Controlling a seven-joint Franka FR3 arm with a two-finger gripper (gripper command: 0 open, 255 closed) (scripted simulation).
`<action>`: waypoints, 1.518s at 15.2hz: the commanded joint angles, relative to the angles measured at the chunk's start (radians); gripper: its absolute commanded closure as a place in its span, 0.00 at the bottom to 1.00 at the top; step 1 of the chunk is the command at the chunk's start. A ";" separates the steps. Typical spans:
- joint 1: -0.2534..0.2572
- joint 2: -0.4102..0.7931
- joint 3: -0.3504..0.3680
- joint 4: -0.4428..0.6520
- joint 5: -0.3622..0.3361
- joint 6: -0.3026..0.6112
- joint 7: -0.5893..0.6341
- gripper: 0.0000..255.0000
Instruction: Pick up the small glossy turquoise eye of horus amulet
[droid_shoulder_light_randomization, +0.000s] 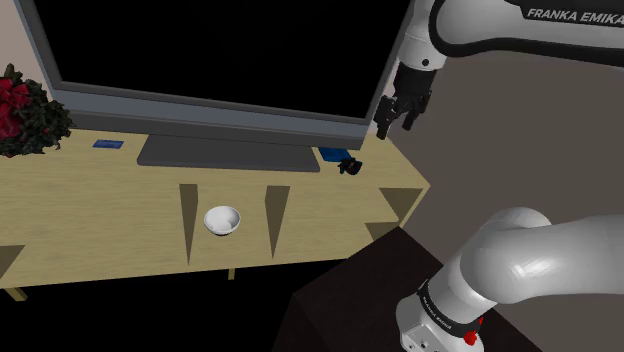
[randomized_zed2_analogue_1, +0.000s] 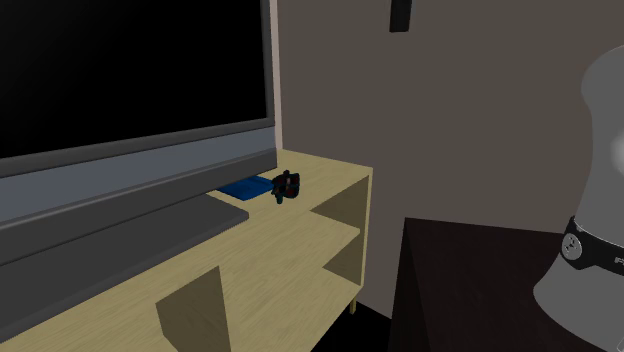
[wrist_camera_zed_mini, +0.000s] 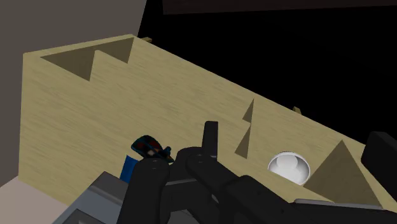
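Note:
A small dark amulet (droid_shoulder_light_randomization: 332, 154) lies on the wooden TV stand (droid_shoulder_light_randomization: 110, 215), by the end of the TV's base nearest the arm. In the second exterior view the amulet (randomized_zed2_analogue_1: 245, 188) has red marks and lies beside a flat blue piece. My black gripper (droid_shoulder_light_randomization: 398, 118) hangs open in the air above and slightly to the shoulder view's right of both, holding nothing. In the wrist view the blue piece is partly hidden behind one of my fingers (wrist_camera_zed_mini: 149, 183), with the amulet just beyond it.
A large flat TV (droid_shoulder_light_randomization: 210, 60) stands along the back of the stand. A white bowl (droid_shoulder_light_randomization: 222, 220) sits in a lower compartment. Another flat blue piece (droid_shoulder_light_randomization: 108, 144) and a red-flowered plant (droid_shoulder_light_randomization: 25, 115) are at the far left. A grey wall (randomized_zed2_analogue_1: 450, 90) borders the stand's end.

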 joint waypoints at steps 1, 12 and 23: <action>0.000 0.000 0.000 0.000 0.000 0.000 0.000 0.00; 0.003 0.155 -0.288 -0.102 -0.156 0.314 -0.492 0.00; 0.076 0.563 -0.548 0.034 -0.094 0.625 -1.032 0.00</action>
